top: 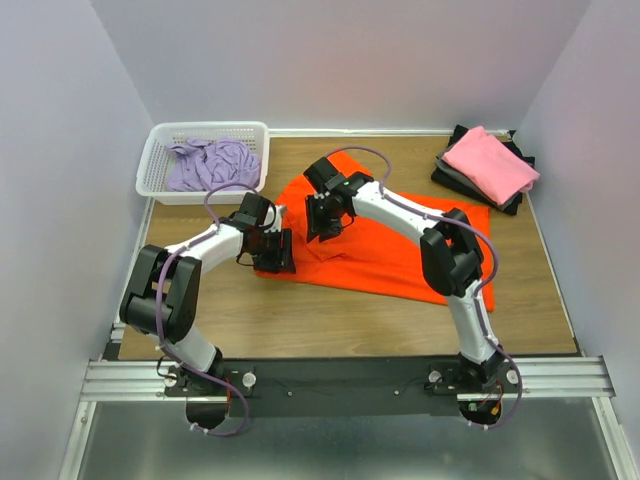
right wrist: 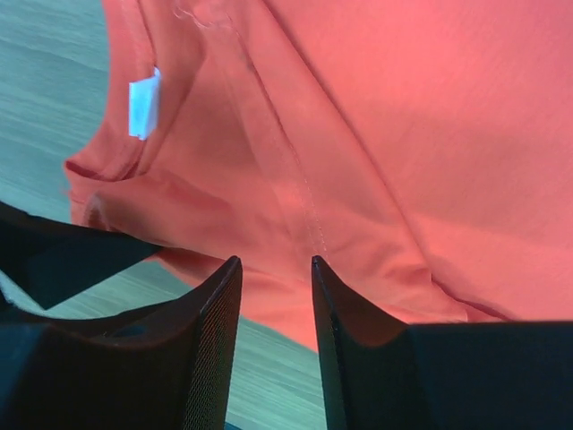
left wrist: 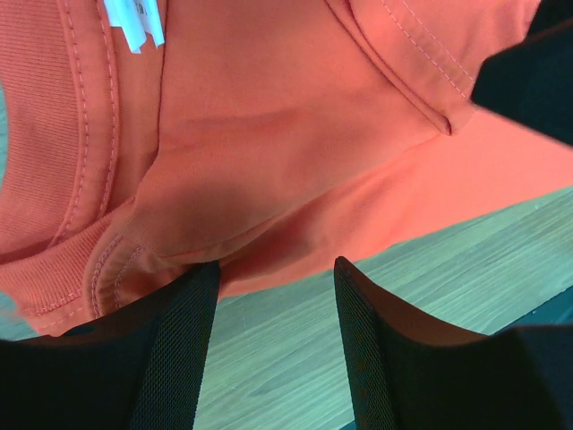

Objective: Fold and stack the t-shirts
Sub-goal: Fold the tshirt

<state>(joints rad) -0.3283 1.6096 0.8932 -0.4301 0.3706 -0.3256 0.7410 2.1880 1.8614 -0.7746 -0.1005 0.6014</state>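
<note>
Lavender t-shirt (top: 210, 165) crumpled in white basket (top: 205, 128), far left. Next, left gripper (top: 272, 250), low at near-left edge of orange t-shirt (top: 400, 250): jaws well apart, nothing pinched, shirt edge just beyond the fingertips (left wrist: 201, 278), bare wooden table (top: 300, 320) between them. Then right gripper (top: 325, 222), a little above the same shirt near the collar: jaws narrow, fold of orange cloth at the gap; pinched or not, cannot tell. Pink t-shirt (top: 490, 165) on dark folded t-shirts (top: 452, 172), far right, well apart from both.
</note>
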